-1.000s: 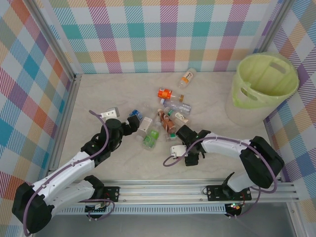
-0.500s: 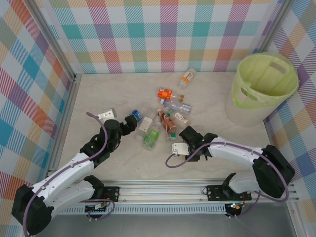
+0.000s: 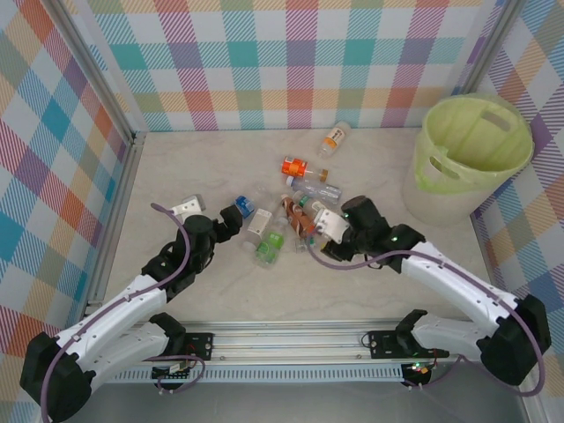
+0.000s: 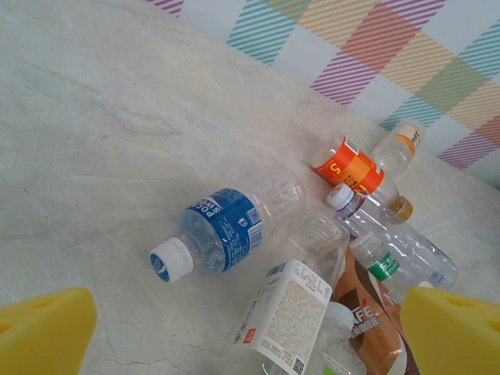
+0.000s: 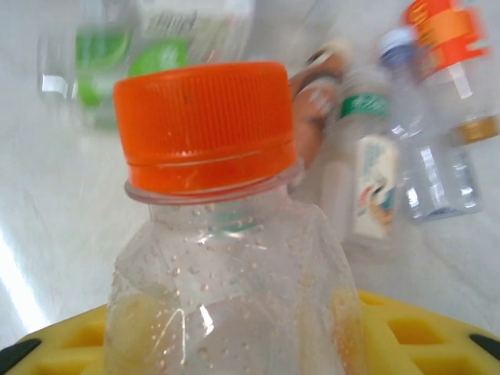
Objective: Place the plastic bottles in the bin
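Two robot arms reach from the near edge of a pale table [image 3: 176,176] walled with bright checked panels. The left arm stretches forward and slightly rightward, well above the surface. The left gripper [image 3: 233,218] is spread wide, its yellow pads [image 4: 43,332] at either side of the wrist view, nothing between them. Just ahead lies a blue-labelled bottle [image 4: 223,230] on its side, white cap toward the camera.

The right arm bends in from the right and reaches leftward to the middle of the table. The right gripper [image 3: 315,238] pinches an orange-capped bottle [image 5: 211,156] by its clear body, between yellow pads [image 5: 406,328].

The other plastic bottles [image 3: 295,211] lie in a loose heap at mid-table, between the two grippers, with two strays farther back. The bin [image 3: 458,181], lined in lime green, stands upright at the far right corner, well apart from the heap.
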### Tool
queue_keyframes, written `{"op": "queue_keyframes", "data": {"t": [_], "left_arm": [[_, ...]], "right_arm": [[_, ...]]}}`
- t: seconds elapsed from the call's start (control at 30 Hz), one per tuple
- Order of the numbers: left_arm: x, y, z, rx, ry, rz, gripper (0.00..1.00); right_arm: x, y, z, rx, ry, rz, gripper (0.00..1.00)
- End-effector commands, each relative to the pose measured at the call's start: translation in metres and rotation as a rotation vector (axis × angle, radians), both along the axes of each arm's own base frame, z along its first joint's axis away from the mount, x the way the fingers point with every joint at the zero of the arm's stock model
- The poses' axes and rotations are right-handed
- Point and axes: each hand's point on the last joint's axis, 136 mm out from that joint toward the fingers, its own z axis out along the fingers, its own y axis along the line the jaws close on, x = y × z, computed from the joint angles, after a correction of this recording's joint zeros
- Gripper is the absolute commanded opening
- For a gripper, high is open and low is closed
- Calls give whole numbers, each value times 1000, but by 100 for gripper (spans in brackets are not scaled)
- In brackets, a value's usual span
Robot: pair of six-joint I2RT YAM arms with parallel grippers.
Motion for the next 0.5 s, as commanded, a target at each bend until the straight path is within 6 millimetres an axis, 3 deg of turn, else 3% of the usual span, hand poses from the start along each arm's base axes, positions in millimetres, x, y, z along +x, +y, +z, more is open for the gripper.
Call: {"op": "queue_keyframes", "data": {"t": [0.0, 0.23, 0.37, 0.47], "left_arm": [[3, 1, 8, -34, -32, 9, 100], [3, -1, 9, -58, -35, 7, 100], [3, -2, 11, -62, -34, 4, 100], [3, -2, 12, -67, -34, 4, 100]], "right_arm": [[21, 7, 75, 370, -38, -71, 45], [76, -52, 157, 629, -186, -364, 43], [101, -113, 210, 622, -398, -570, 43], [120, -168, 234, 642, -500, -727, 43]]}}
